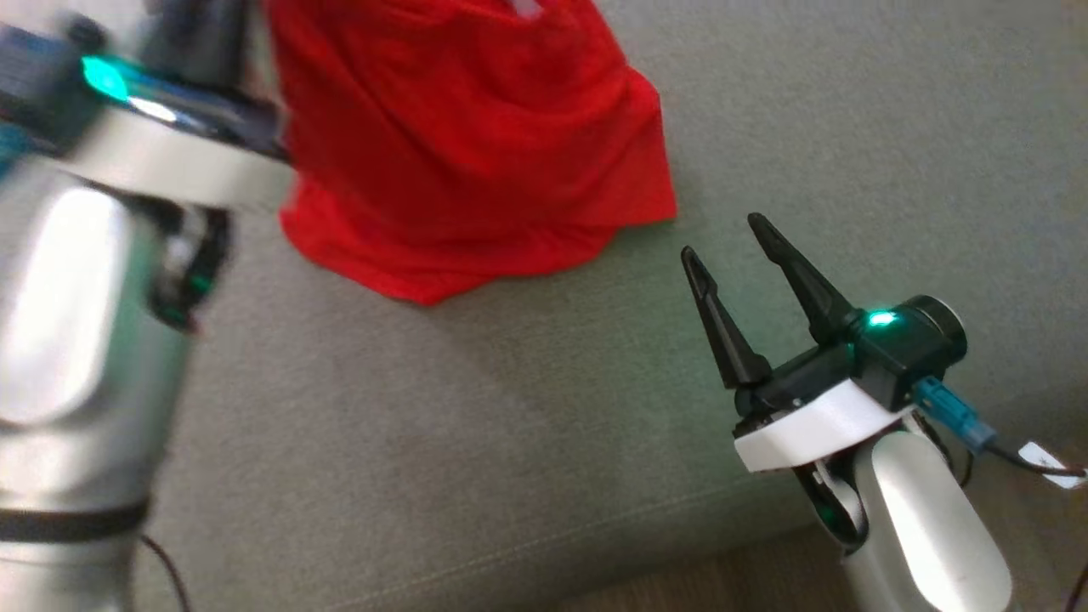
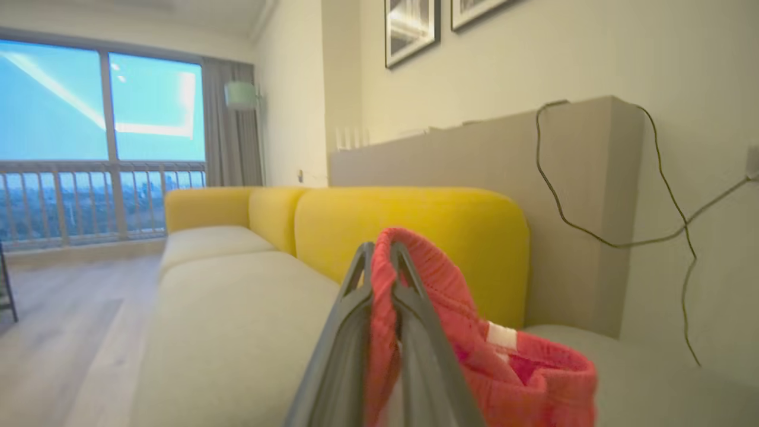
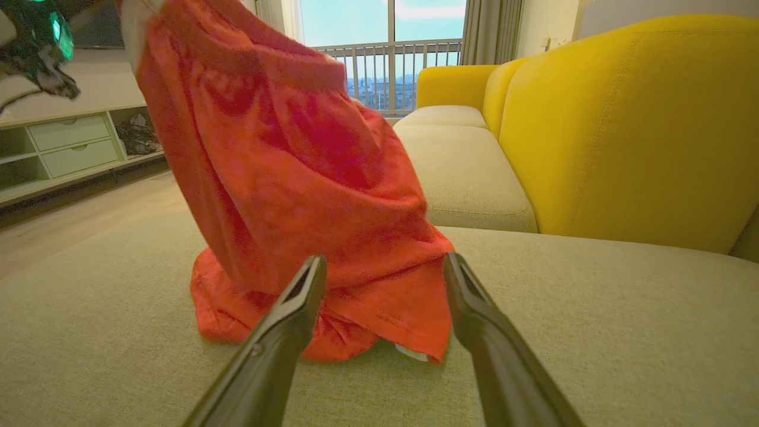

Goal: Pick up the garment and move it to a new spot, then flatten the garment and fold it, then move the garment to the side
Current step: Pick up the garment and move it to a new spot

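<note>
A red garment (image 1: 459, 144) hangs from its elastic waistband, its lower hem resting in folds on the grey sofa seat (image 1: 476, 442). In the left wrist view my left gripper (image 2: 382, 252) is shut on the waistband of the garment (image 2: 474, 350), which drapes over the fingers. My left arm (image 1: 102, 280) rises blurred at the left of the head view. My right gripper (image 1: 722, 236) stands open just right of the garment's hem. In the right wrist view its fingertips (image 3: 314, 270) sit close before the garment (image 3: 284, 172), apart from it.
Yellow sofa backrests (image 3: 628, 124) rise behind the seat. A wall with a dangling cable (image 2: 622, 237) stands beyond. A low shelf unit (image 3: 65, 148) and wooden floor (image 2: 53, 332) lie off the seat's front edge (image 1: 595, 544).
</note>
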